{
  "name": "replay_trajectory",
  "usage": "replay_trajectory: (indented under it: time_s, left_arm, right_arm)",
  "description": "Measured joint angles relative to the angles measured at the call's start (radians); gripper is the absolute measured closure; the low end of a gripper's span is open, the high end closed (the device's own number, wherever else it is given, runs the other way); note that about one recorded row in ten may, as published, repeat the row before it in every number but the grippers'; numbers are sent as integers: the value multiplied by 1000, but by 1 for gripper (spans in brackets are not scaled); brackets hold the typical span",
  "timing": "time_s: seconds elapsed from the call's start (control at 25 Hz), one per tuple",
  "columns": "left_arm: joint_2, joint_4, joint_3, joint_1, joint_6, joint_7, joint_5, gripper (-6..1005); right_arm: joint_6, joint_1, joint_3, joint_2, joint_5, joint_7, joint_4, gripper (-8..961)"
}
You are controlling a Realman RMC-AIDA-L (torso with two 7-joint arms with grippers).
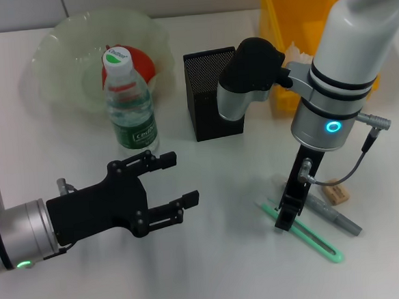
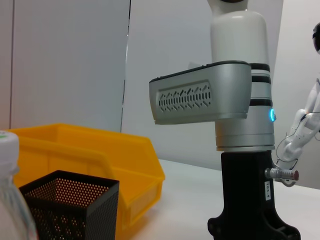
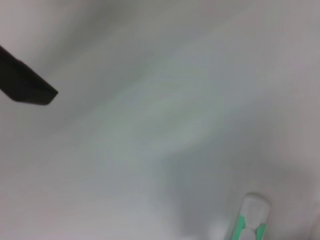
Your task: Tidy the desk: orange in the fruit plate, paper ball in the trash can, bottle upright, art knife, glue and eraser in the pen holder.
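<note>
We find the right gripper [image 1: 287, 218] down at the art knife [image 1: 308, 236], 5 o'clock on the desk [image 1: 222, 271]; jaws part open. Knife: light, stiff, slippery; we'd pinch mid-body

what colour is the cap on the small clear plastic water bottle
White with a green top, clearest in the head view.

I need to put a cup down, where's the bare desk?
Bare patches: the near edge of the desk, and between the bottle and pen holder. Crowded: around the right gripper over the knife, glue and eraser.
</note>
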Motion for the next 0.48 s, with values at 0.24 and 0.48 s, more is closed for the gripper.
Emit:
replay_trajectory:
  time_s: [0.24, 0.48]
  left_arm:
    - [0, -10, 0, -1, -1, 13, 0, 248]
    - [0, -11, 0, -3, -1, 14, 0, 248]
  right_arm:
    - [1, 0, -1, 0, 0, -2, -3, 586]
    - [3, 1, -2, 0, 0, -3, -3, 596]
